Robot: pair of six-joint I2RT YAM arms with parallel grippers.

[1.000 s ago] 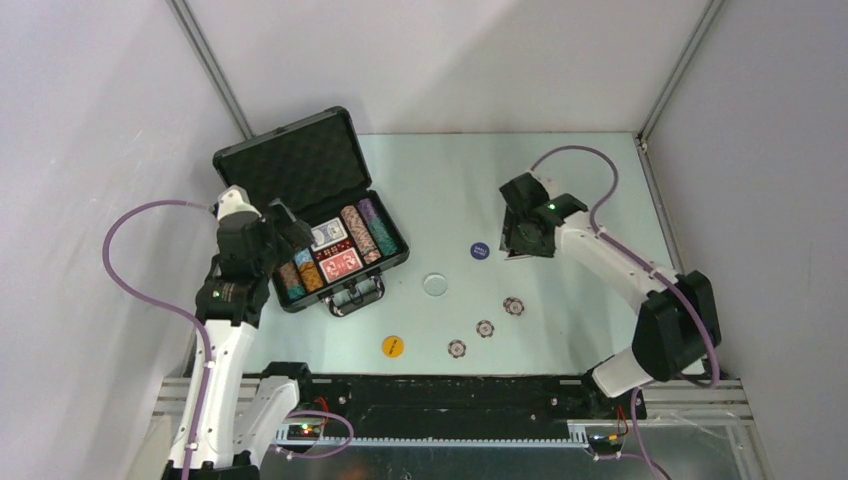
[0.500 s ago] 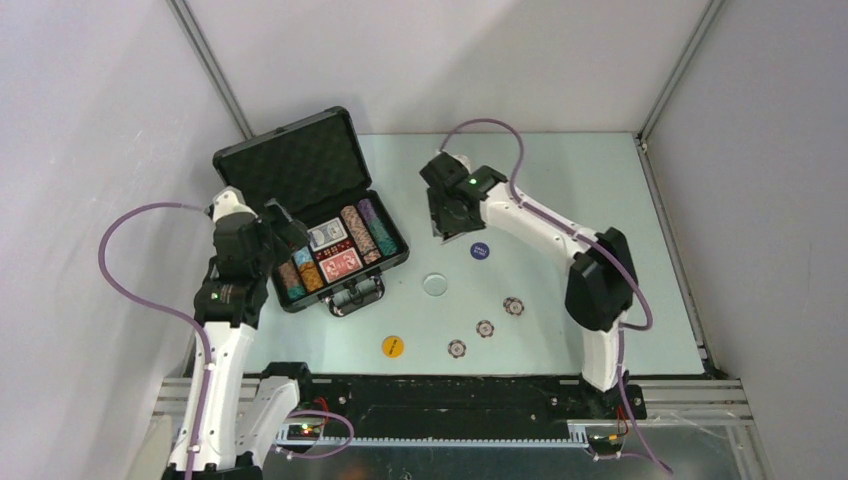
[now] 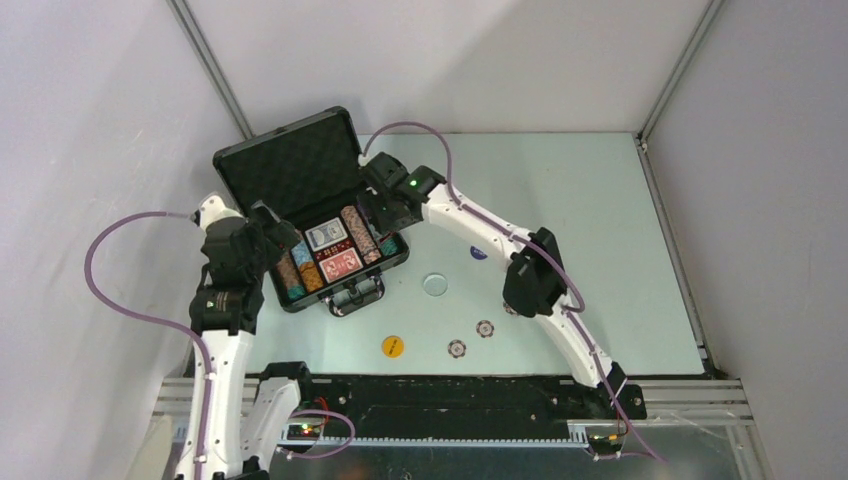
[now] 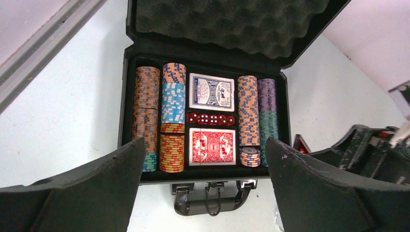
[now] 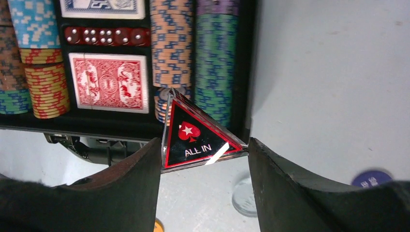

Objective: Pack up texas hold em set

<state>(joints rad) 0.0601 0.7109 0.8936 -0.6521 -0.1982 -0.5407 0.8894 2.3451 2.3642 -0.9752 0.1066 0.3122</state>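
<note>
Right claw point(image 5: 203, 145) | grips ALL IN triangle point(image 5: 193, 133) | moved over briefcase point(image 3: 290, 165) | left claw point(image 4: 204, 144) wide open

And there's the pale mint flat tabletop point(image 3: 580, 190) spreading right of the right claw point(image 3: 385, 225), plain white panel walls point(image 3: 450, 60) rising behind it.
</note>
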